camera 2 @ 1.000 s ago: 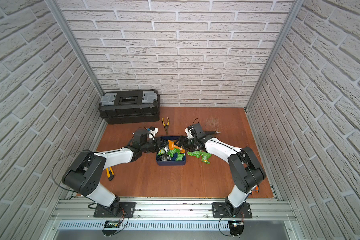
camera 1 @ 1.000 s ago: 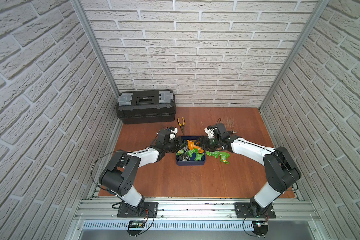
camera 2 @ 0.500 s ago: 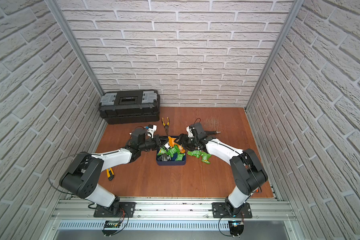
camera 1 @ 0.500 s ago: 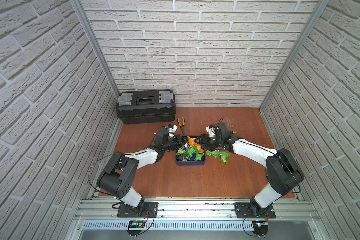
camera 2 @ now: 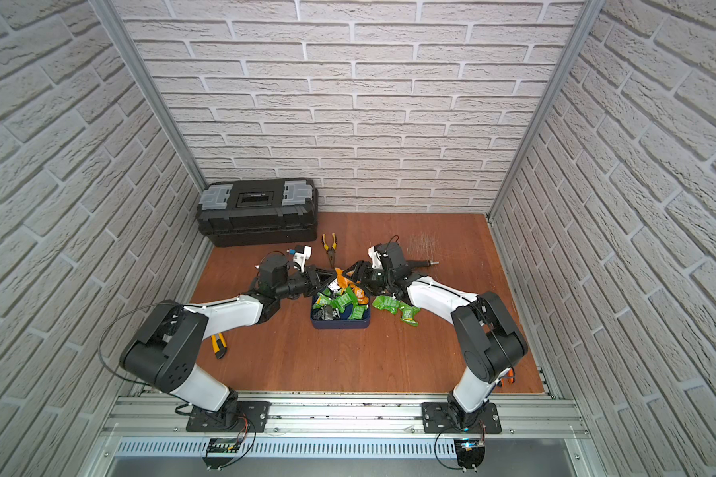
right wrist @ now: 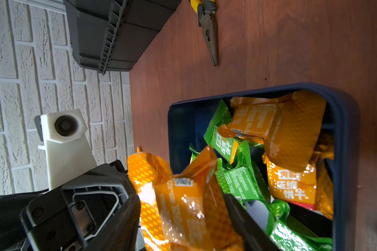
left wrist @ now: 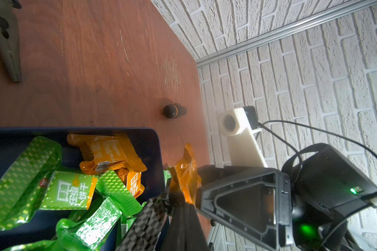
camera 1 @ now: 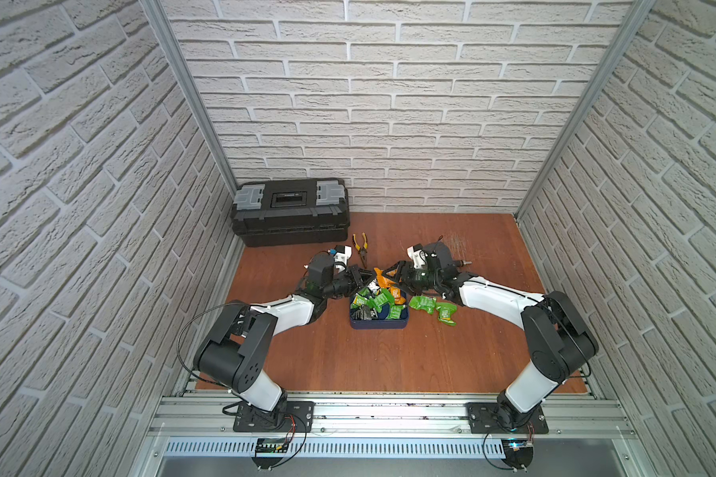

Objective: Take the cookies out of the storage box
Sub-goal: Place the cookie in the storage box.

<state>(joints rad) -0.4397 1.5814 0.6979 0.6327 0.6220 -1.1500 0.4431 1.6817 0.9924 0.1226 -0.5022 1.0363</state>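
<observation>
The storage box (camera 1: 379, 326) is a shallow navy tray on the wooden floor, holding several green, orange and black cookies (camera 1: 383, 303). One orange cookie packet (right wrist: 183, 206) hangs above the box's far rim between both arms. My left gripper (left wrist: 184, 203) is shut on a black checkered packet. My right gripper (right wrist: 181, 219) has a finger against each side of the orange packet body, shut on it. In both top views the grippers (camera 1: 365, 277) (camera 1: 392, 277) meet tip to tip over the box's far edge. Two green cookies (camera 1: 424, 303) (camera 1: 445, 314) lie on the floor right of the box.
A black toolbox (camera 1: 290, 210) stands at the back left. Yellow-handled pliers (camera 1: 362, 247) lie just behind the grippers. A dark screwdriver (camera 1: 459, 261) lies behind the right wrist. A yellow utility knife (camera 2: 219, 345) lies under the left arm. Brick walls close in three sides.
The right gripper has moved in onto the orange packet and its jaws have narrowed around it. The left gripper stays shut, holding a black packet up over the box.
</observation>
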